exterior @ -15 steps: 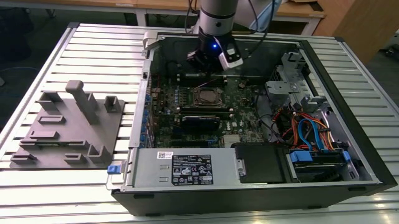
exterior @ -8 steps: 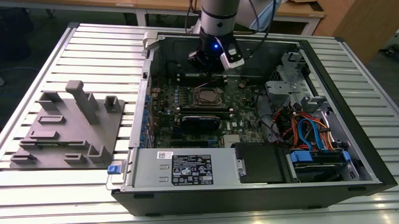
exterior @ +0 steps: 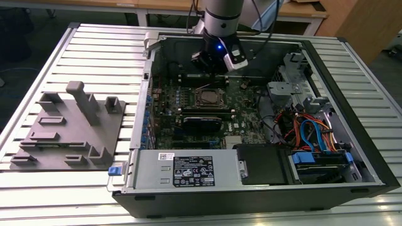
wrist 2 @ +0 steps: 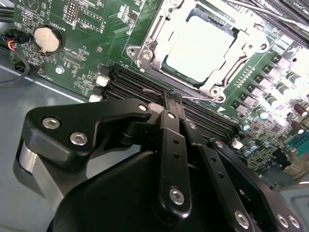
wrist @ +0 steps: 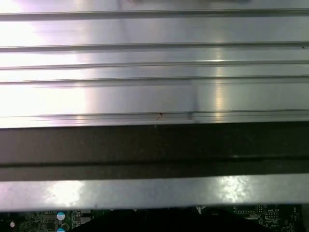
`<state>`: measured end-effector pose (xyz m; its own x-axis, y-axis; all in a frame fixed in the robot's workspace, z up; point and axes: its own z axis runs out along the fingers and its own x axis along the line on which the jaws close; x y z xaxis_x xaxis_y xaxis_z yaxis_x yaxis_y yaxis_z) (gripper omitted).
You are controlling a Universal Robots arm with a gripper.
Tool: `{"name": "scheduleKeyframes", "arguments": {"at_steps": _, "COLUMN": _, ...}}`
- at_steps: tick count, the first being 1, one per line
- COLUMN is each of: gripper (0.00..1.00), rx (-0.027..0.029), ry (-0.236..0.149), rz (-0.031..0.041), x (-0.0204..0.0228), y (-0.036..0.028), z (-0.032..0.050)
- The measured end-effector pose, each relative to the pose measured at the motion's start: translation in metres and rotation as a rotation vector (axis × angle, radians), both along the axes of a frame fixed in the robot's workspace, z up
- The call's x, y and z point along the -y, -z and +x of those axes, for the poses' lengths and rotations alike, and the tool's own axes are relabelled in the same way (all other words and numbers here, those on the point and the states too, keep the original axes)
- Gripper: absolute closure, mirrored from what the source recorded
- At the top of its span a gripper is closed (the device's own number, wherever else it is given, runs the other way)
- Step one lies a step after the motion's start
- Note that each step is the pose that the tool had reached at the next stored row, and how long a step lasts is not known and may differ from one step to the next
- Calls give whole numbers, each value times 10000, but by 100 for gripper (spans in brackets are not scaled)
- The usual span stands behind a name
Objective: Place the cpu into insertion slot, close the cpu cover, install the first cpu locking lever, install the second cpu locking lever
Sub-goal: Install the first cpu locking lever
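Note:
In the second wrist view the cpu (wrist 2: 200, 46) lies flat in the insertion slot, its silver-grey top facing up. The cpu cover (wrist 2: 153, 34), a silver frame, lies down around it. My gripper (wrist 2: 173, 96) is shut, its black fingers (wrist 2: 169, 125) pressed together. Their tips sit at a thin wire locking lever (wrist 2: 198, 98) along the socket's near edge; whether it is pinched I cannot tell. Another thin rod (wrist 2: 256, 8) runs along the socket's far side. In the exterior view the gripper (exterior: 212, 69) hangs inside the open computer case just behind the insertion slot (exterior: 209, 97).
Black memory slots (wrist 2: 145, 89) run beside the socket under the fingertips, and a coin battery (wrist 2: 47, 38) sits on the green board. A drive cage and cable bundle (exterior: 314, 132) fill the case at the exterior view's right. A grey fixture block (exterior: 69, 132) stands on the slatted table (wrist: 154, 63).

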<state>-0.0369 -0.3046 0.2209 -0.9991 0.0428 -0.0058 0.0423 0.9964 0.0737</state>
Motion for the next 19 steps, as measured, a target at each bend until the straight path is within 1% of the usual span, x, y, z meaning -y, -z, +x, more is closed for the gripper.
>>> {"name": "scheduleKeyframes", "arguments": {"at_steps": 9, "gripper": 89, "rx": 1, "ry": 0, "rz": 1, "x": 0, "y": 25, "z": 48}}
{"name": "scheduleKeyframes", "arguments": {"at_steps": 19, "gripper": 89, "rx": 1, "ry": 1, "rz": 1, "x": 0, "y": 75, "z": 82}}
